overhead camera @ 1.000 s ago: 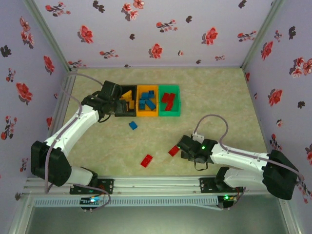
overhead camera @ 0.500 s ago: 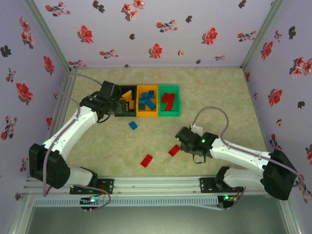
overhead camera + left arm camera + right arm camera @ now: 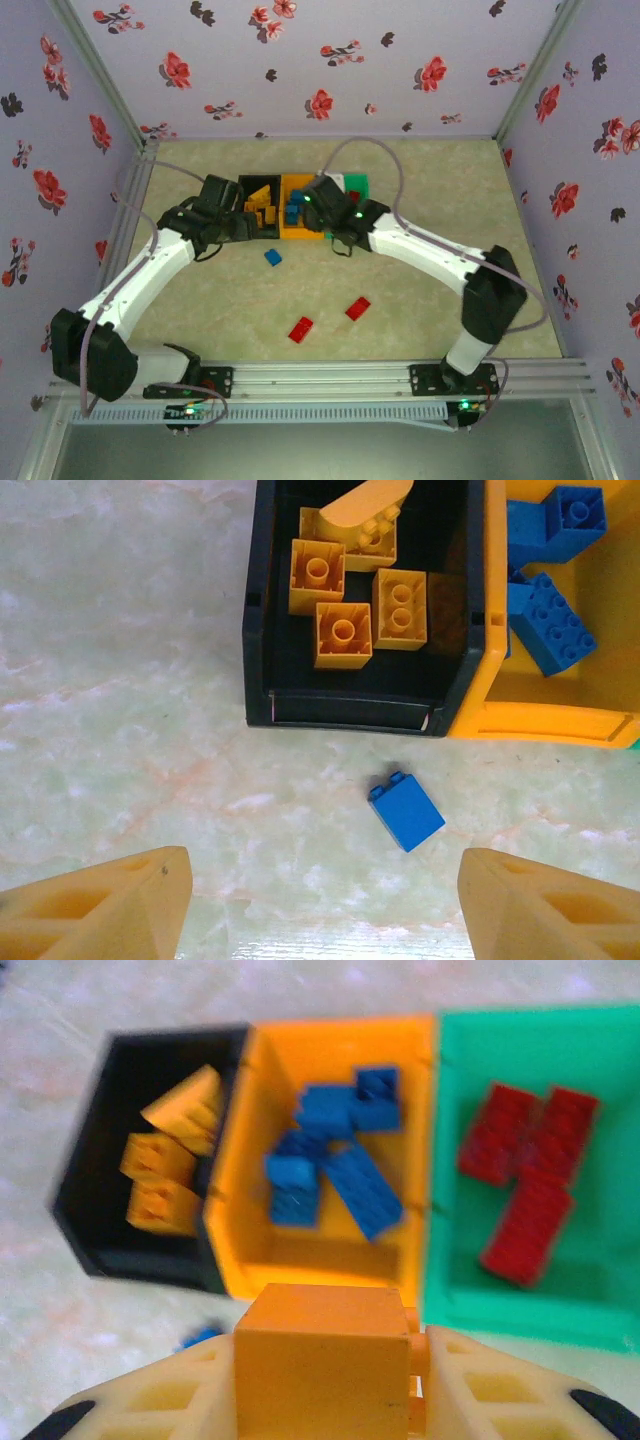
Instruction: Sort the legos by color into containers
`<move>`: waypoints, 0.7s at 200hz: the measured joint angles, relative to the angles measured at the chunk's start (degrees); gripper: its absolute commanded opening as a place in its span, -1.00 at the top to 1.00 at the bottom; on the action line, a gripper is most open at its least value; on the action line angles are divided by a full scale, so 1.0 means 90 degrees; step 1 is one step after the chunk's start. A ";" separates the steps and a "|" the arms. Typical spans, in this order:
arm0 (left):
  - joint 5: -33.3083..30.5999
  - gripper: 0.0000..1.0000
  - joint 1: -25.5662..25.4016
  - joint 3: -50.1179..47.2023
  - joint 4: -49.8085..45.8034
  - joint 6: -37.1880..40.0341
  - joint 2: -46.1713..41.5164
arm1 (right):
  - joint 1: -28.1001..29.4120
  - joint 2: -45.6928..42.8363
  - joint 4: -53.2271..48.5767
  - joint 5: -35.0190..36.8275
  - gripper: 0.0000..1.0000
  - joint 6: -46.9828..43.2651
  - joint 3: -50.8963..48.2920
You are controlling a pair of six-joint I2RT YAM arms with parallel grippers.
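orange lego (image 3: 322,1345) | clamped between right pincer (image 3: 322,1405) fingers | near orange bin (image 3: 330,1048)

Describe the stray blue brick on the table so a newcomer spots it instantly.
Find the row of three open plastic bins far across the table. Just before the black bin's near wall lies one small blue plastic brick. The other loose bricks are red and lie nearer the arms.

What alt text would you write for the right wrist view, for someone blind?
The right end effector grips an orange-yellow brick in the foreground. Beyond it sit three bins side by side: a black bin holding orange-yellow bricks, an orange bin holding blue bricks, a green bin holding red bricks.
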 measured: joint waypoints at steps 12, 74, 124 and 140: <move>0.0000 -0.43 0.0005 -0.0032 -0.0017 0.0000 -0.0124 | 0.0000 0.0478 0.0146 -0.0177 0.18 -0.0117 0.0585; -0.0002 -0.44 0.0070 -0.0092 -0.0121 -0.0002 -0.0491 | -0.0041 0.2676 0.0274 -0.1112 0.17 -0.0372 0.2924; -0.0002 -0.44 0.0090 -0.0260 -0.0148 -0.0002 -0.0525 | -0.0226 0.3585 0.0104 -0.1494 0.10 -0.0364 0.3813; -0.0002 -0.45 0.0090 -0.0279 -0.0146 -0.0002 -0.0525 | -0.0328 0.3708 0.0073 -0.1598 -0.17 -0.0325 0.3944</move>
